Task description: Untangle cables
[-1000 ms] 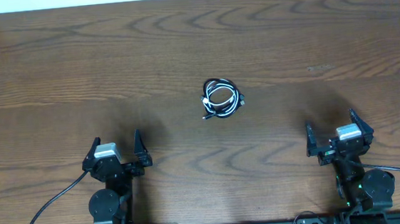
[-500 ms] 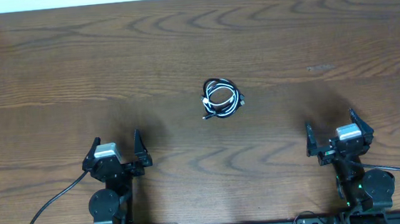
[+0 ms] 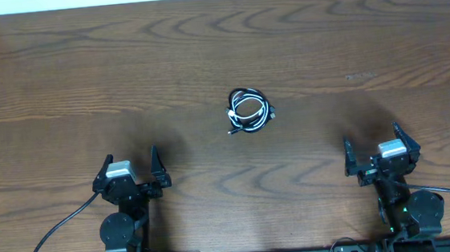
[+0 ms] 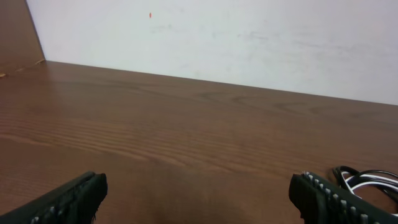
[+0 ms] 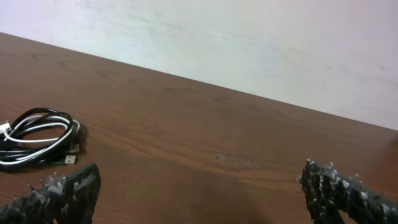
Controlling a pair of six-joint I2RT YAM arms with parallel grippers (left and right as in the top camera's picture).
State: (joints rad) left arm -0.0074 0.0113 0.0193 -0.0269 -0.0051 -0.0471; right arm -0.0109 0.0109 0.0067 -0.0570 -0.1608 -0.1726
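Note:
The cables [image 3: 249,110] lie as a small coiled bundle of black and white cords in the middle of the wooden table [image 3: 61,82]. The right wrist view shows the cables [image 5: 37,137] at its left edge, and in the left wrist view a part of the cables [image 4: 367,180] peeks past the right fingertip. My left gripper [image 3: 129,163] rests near the front edge at the left, open and holding nothing. At the front right my right gripper [image 3: 370,141] is open too, with bare table between its fingers. Both are well apart from the bundle.
Black arm wires [image 3: 53,236] trail from the arm bases along the front edge. A white wall [image 4: 236,37] runs behind the table's far edge. A brown side panel [image 4: 15,34] stands at the far left corner.

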